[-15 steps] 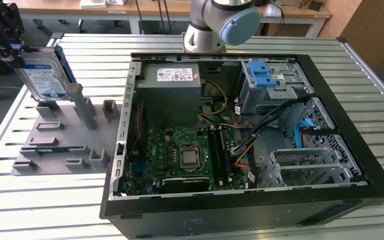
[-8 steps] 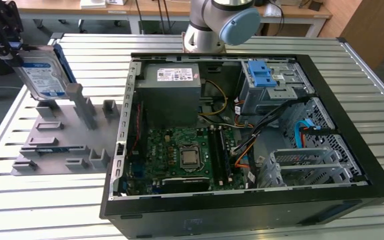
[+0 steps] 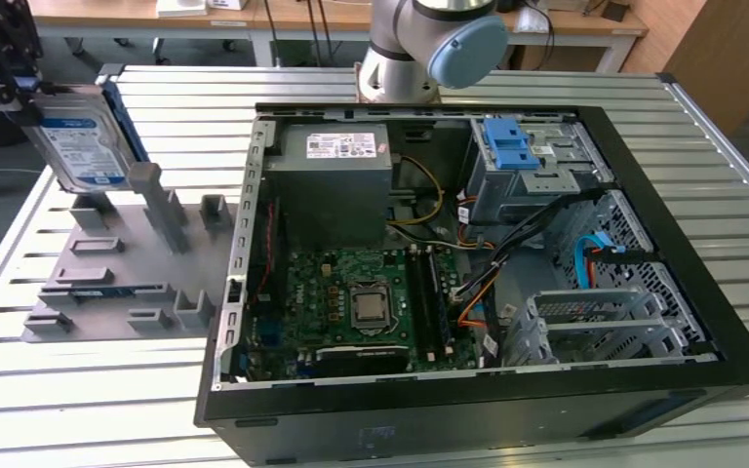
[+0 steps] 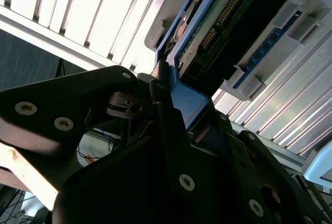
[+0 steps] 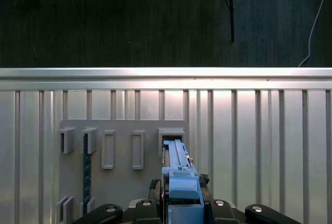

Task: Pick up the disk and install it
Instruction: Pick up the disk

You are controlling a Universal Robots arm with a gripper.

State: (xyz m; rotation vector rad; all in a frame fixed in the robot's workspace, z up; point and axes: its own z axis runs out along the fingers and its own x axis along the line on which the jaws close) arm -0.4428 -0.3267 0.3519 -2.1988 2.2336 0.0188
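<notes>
The disk (image 3: 82,146), silver with a white-and-blue label and a blue bracket, hangs on edge at the exterior view's far left. My gripper (image 3: 26,90) is opening around its upper end. The disk's lower edge sits just above the posts of the grey slotted holder (image 3: 128,263). In the first wrist view the blue bracket edge (image 5: 179,175) runs from my gripper (image 5: 181,206) toward a slot of the holder (image 5: 122,151). The second wrist view shows the disk's circuit-board side (image 4: 207,32), with black fingers (image 4: 166,125) around the blue bracket (image 4: 187,102).
The open computer case (image 3: 687,244) lies on the slatted metal table (image 3: 89,390) at the exterior view's right. Inside are a grey power supply (image 3: 335,161), a metal cage with a blue latch (image 3: 525,156) and cables. The arm's base (image 3: 420,49) stands behind the case.
</notes>
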